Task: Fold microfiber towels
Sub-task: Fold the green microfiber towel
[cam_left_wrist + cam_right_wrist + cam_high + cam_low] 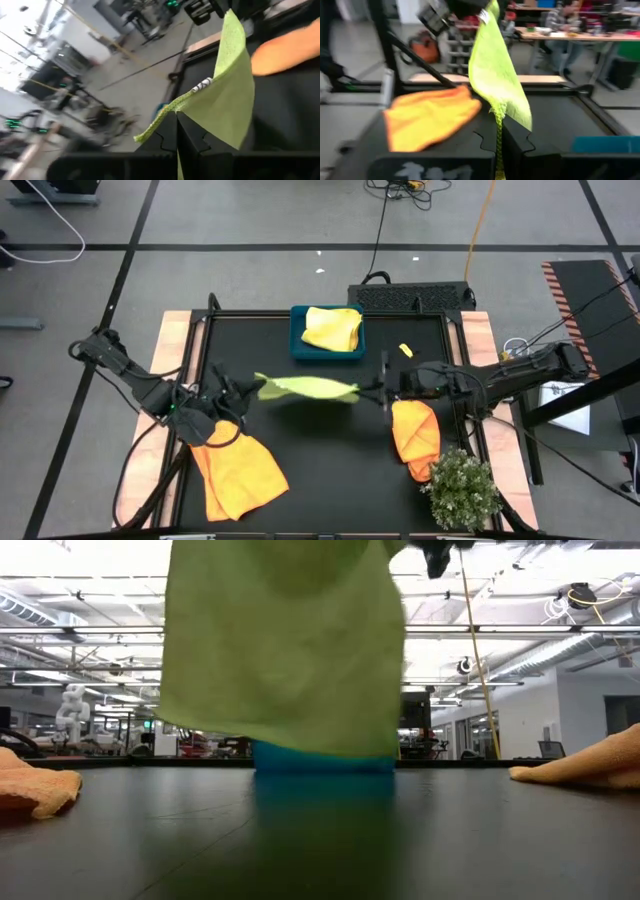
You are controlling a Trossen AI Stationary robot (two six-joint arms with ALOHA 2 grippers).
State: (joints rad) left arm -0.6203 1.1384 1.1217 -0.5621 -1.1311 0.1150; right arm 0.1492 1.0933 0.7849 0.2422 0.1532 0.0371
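High view: lime green towel point(305, 387) stretches left-right at frame centre, its ends clenched in the left gripper point(243, 388) and right gripper point(372, 388) jaws.

**Materials and surface finish**

Lime green microfiber towel point(227, 107): soft cloth, fine nubbly matt pile, stitched hem, small white woven label. Two orange cloths point(238, 470) point(415, 435): same fuzzy matt texture, crumpled. Pale yellow cloth point(332, 327): soft, matt. Black table top point(320, 840): smooth, faint sheen. Table side strips point(176, 330): pale bare wood. Teal rectangular tray point(300, 348): smooth plastic. Dark gripper fingers point(517, 145): matt plastic.
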